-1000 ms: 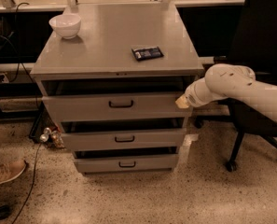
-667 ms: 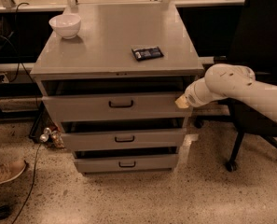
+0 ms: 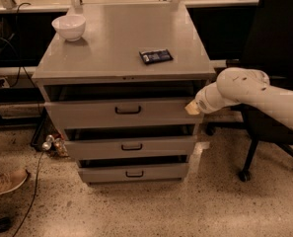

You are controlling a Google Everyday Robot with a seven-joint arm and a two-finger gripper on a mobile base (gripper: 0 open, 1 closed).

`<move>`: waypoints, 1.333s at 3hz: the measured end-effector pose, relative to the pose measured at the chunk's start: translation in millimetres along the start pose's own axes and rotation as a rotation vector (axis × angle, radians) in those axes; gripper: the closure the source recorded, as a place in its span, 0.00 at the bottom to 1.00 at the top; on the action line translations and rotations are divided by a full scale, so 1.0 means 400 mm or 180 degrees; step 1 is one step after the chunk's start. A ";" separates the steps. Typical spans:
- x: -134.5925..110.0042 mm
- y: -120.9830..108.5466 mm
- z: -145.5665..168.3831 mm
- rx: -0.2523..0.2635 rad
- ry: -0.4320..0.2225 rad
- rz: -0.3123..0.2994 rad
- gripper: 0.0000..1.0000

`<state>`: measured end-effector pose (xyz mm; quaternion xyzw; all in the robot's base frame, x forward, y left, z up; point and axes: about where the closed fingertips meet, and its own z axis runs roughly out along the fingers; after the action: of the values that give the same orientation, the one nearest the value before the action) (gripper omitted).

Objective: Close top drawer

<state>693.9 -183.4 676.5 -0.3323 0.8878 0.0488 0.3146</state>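
Observation:
The top drawer [image 3: 87, 113] is a wide grey metal drawer with a small dark bar handle [image 3: 128, 110] at its centre. It stands pulled out a little from the grey cabinet, with a dark gap above its front. My gripper [image 3: 192, 107] is at the end of the white arm coming in from the right. It rests against the right end of the top drawer's front panel.
Two shorter grey drawers [image 3: 131, 147] [image 3: 133, 173] below also stand slightly out. On the cabinet top [image 3: 116, 38] are a white bowl [image 3: 69, 26] and a dark snack packet [image 3: 156, 56]. A black office chair [image 3: 274, 43] stands right. A shoe [image 3: 5, 182], a cable and small cans lie on the floor at left.

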 end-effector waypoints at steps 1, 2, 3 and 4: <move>0.000 0.000 0.000 0.0000 0.0001 0.0001 1.00; 0.000 0.000 0.000 0.0000 0.0001 0.0001 1.00; 0.000 0.000 0.000 0.0000 0.0001 0.0002 0.84; 0.001 0.000 0.000 -0.0001 0.0001 0.0001 0.54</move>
<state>693.7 -183.4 676.3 -0.3321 0.8880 0.0489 0.3143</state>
